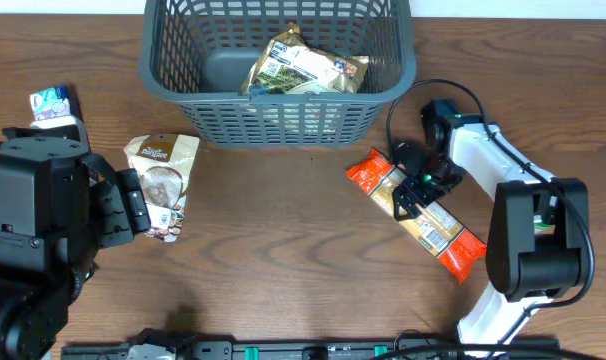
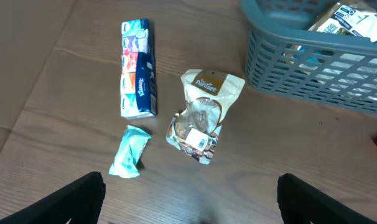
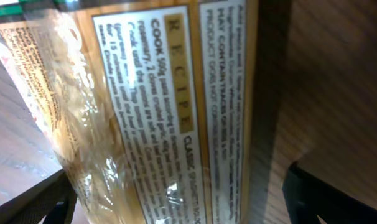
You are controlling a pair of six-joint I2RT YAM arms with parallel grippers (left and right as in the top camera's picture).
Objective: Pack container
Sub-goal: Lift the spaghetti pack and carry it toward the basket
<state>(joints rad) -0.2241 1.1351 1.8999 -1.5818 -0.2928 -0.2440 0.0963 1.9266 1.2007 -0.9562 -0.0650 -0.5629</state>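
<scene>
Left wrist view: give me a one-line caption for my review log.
Open left end effector above a tissue pack, teal sachet and snack pouch on the table, basket at upper right.

Top centre of the overhead frame: container (image 1: 283, 122), with a packet (image 1: 305, 68) inside. Lower left of it, on the table (image 1: 283, 260), a pouch (image 1: 161, 185); far left, a tissue pack (image 1: 49, 101). Lower right, a long packet (image 1: 423, 215) lying diagonally.

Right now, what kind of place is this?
Probably a robot practice table: left arm and right arm at a wooden tabletop, a grey basket, a pasta packet, a snack pouch.
</scene>
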